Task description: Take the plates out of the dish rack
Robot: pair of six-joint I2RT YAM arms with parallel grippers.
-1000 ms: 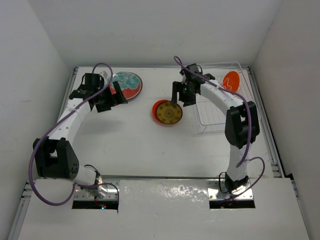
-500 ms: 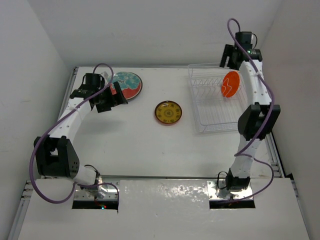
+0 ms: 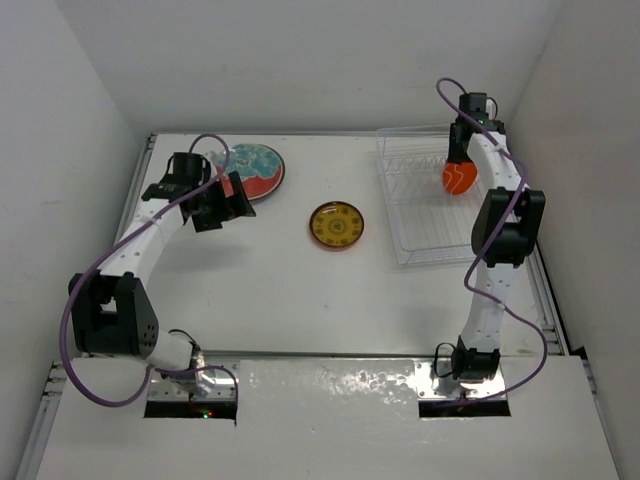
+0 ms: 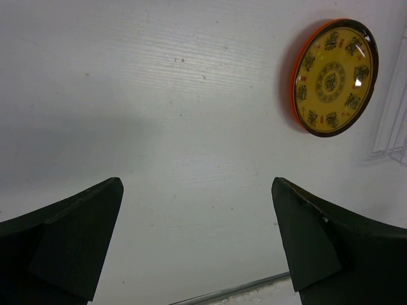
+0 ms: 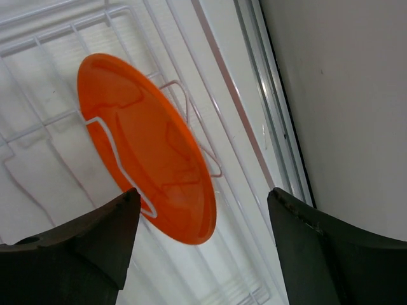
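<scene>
The white wire dish rack point(image 3: 420, 215) stands at the back right on a clear tray. One glossy orange plate point(image 3: 459, 178) stands upright in it, also in the right wrist view point(image 5: 146, 146). My right gripper point(image 3: 462, 150) is open just above it point(image 5: 203, 235), and the plate's lower edge lies between the fingers without touching them. A yellow-centred orange plate point(image 3: 337, 225) lies flat mid-table, also in the left wrist view point(image 4: 334, 76). A red plate with a mottled teal centre point(image 3: 252, 170) lies flat at the back left. My left gripper point(image 3: 215, 202) is open and empty point(image 4: 197, 235) beside it.
White walls enclose the table on three sides. The right wall point(image 5: 356, 95) is close beside the rack, past a metal rail point(image 5: 267, 114). The rack's corner wires point(image 4: 391, 127) show beyond the yellow-centred plate. Purple cables loop off both arms.
My right arm has left the yellow-centred plate lying mid-table, swung back to the rack, and come down over the orange plate. The left arm has barely moved.
</scene>
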